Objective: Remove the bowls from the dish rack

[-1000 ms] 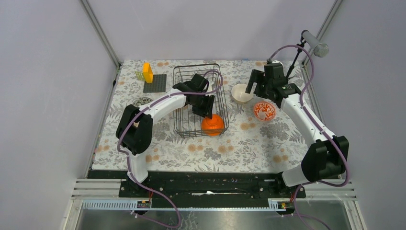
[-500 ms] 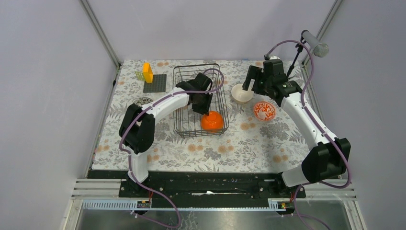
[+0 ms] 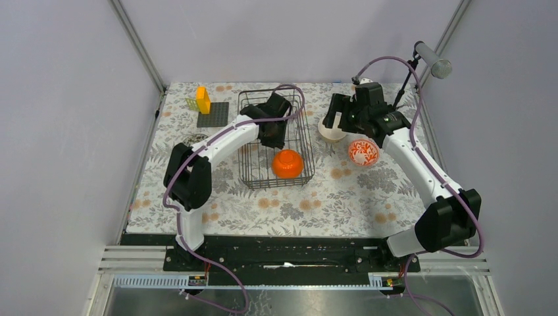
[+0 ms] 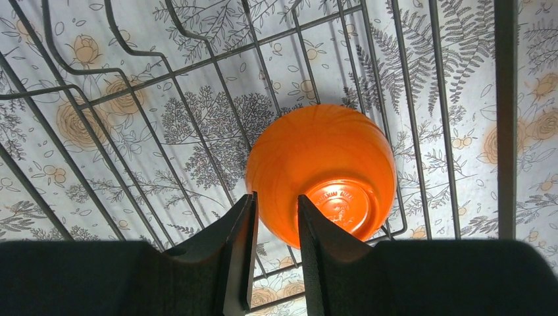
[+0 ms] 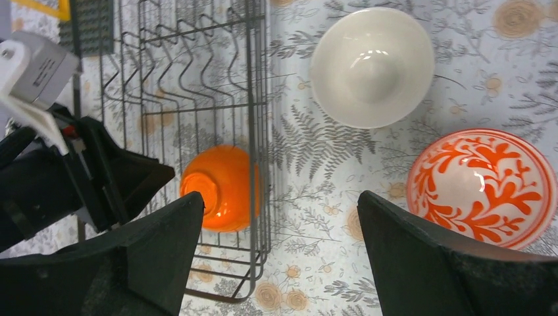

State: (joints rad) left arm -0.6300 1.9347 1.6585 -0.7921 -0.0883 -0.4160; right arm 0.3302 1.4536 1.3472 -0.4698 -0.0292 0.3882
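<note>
Left gripper (image 4: 276, 196) is empty, close to the orange bowl (image 4: 322, 151).

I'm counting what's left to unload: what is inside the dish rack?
One orange bowl, upside down, sits near the right corner of the rack closest to the robot. The left arm hides part of the rack floor, so anything under it cannot be seen.

No legible text anywhere. Stamped mark under the orange bowl (image 4: 316, 151), too blurred to read. Fine print on a white label (image 5: 41, 62), unreadable.
</note>
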